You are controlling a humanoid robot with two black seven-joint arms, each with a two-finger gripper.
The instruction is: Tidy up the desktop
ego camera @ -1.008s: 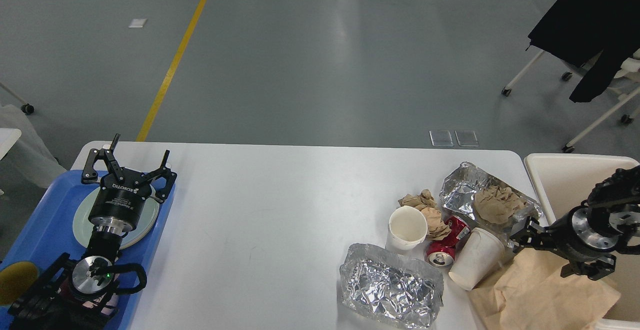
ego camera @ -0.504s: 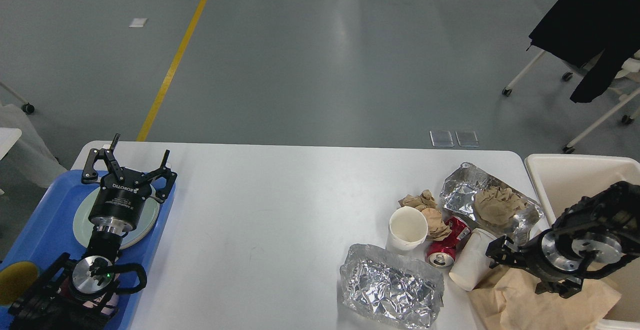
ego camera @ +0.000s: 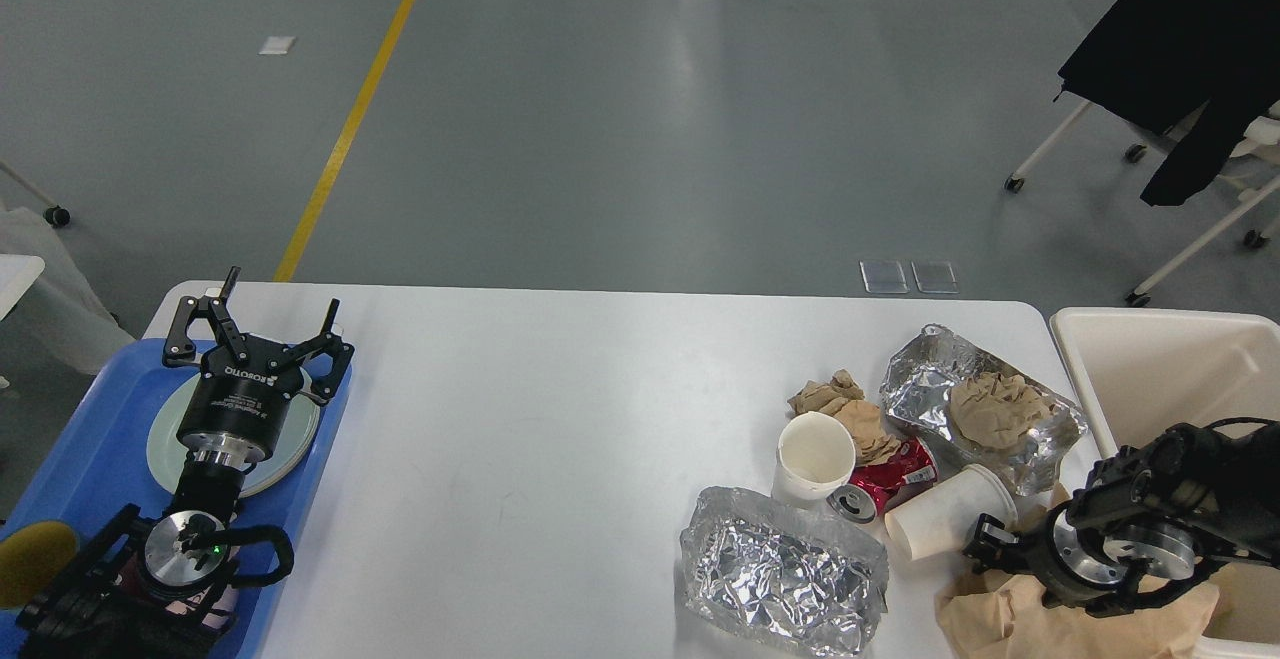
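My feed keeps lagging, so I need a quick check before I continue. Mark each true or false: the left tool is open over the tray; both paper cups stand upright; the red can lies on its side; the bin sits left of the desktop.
1. The left tool is open over the blue tray: true.
2. Both paper cups stand upright: false. One white cup is upright; the other cup lies tipped on the desktop.
3. The red can lies on its side: true.
4. The bin sits left of the desktop: false. It is at the right end.
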